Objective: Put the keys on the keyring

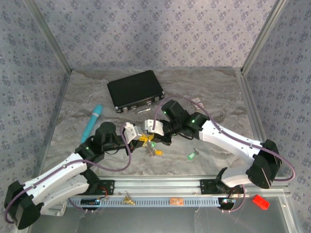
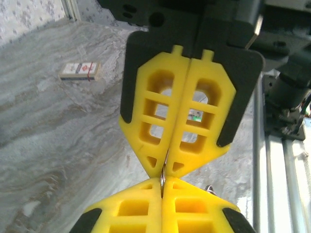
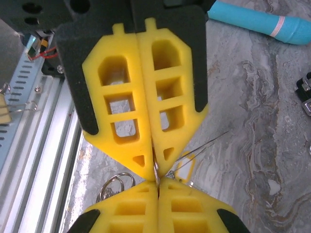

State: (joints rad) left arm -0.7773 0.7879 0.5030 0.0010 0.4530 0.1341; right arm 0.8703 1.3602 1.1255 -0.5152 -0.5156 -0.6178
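My two grippers meet tip to tip at the table's middle. The left gripper and right gripper are both shut on a thin silvery metal strand seen edge-on, apparently the keyring. In the left wrist view my left gripper is at the bottom, with the right one's yellow fingers above. From my right gripper a fine wire runs off to the right. One green key lies right of the grippers. A yellow-headed key lies below them, next to a split ring.
A black case sits at the back and a teal stick at the left. A white-and-pink card lies behind the right arm. The metal rail runs along the near edge, with a red object beyond it.
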